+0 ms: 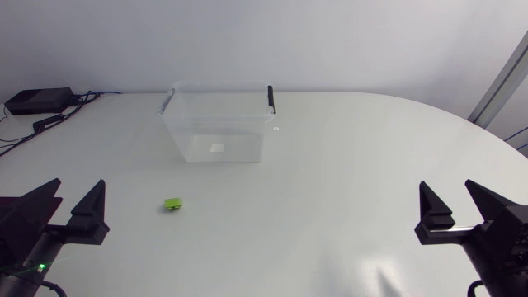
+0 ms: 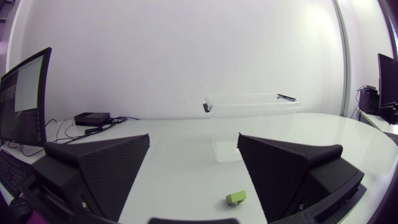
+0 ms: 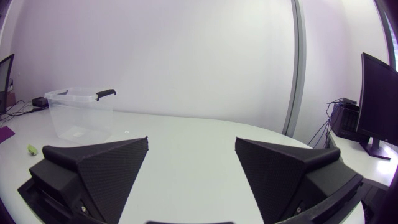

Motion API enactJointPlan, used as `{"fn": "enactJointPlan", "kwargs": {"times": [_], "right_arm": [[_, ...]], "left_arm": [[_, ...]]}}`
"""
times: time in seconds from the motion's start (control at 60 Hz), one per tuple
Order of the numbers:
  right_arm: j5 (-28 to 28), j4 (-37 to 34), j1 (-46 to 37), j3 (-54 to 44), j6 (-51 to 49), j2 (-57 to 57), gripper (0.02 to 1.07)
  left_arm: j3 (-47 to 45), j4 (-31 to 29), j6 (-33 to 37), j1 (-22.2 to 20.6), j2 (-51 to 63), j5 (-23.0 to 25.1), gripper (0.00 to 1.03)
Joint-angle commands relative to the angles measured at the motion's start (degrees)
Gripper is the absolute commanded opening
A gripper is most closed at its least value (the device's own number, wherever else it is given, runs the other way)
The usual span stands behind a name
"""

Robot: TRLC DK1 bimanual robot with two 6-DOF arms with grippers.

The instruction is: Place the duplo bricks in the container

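One small green duplo brick [image 1: 173, 203] lies on the white table, in front of the container and to its left. The clear plastic container [image 1: 219, 124] with dark handle clips stands at the back, holding nothing I can see. My left gripper [image 1: 70, 210] rests open at the near left edge, well left of the brick. From the left wrist view the brick [image 2: 236, 197] sits just ahead between the fingers' line, with the container [image 2: 249, 121] beyond. My right gripper [image 1: 452, 205] stands open at the near right, far from both. The right wrist view shows the container [image 3: 79, 114] and brick [image 3: 32, 149] far off.
A black box with cables [image 1: 37, 101] sits at the table's back left corner. The tabletop [image 1: 346, 181] is a wide white surface between container and right arm.
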Motion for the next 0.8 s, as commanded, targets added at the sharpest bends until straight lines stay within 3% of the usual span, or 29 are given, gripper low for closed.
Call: {"fn": "enactJointPlan", "kwargs": {"times": [0.0,0.5,0.783], "right_arm": [[-0.5,0.7,-0.2,-1.2,-1.1,-0.4,1.03],[-0.5,0.7,-0.2,-1.2,-1.1,-0.4,1.03],[-0.5,0.7,-0.2,-1.2,-1.1,-0.4,1.03]], "left_arm": [[-1.1,-0.1,0.0,-0.2,-0.7,0.3,0.99],[-0.3,-1.0,0.7,3.0,0.0,-0.2,0.99],[15.3,-12.5,0.7,2.8,12.6,-0.1,0.99]]}}
